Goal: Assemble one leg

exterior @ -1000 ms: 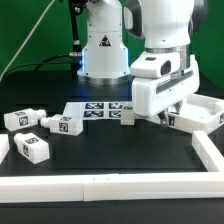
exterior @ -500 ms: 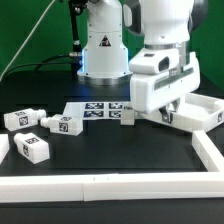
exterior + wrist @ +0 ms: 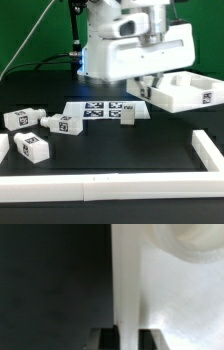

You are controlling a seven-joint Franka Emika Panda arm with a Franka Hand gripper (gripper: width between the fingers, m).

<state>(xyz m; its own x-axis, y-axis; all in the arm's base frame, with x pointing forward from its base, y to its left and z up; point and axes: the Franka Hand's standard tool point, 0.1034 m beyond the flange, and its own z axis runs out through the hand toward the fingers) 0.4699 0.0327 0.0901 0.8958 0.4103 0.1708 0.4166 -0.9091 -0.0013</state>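
Arm [image 3: 150, 35] hunched low, end effector [image 3: 147, 90] tilted, fingers [image 3: 104, 339] apparently clamped

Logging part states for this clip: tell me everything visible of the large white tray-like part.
The white tray-like part looks like plastic: square, shallow, raised rim, a black-and-white tag on its outer wall. It is at the exterior view's right, seemingly held clear of the table, its rim between the gripper jaws.
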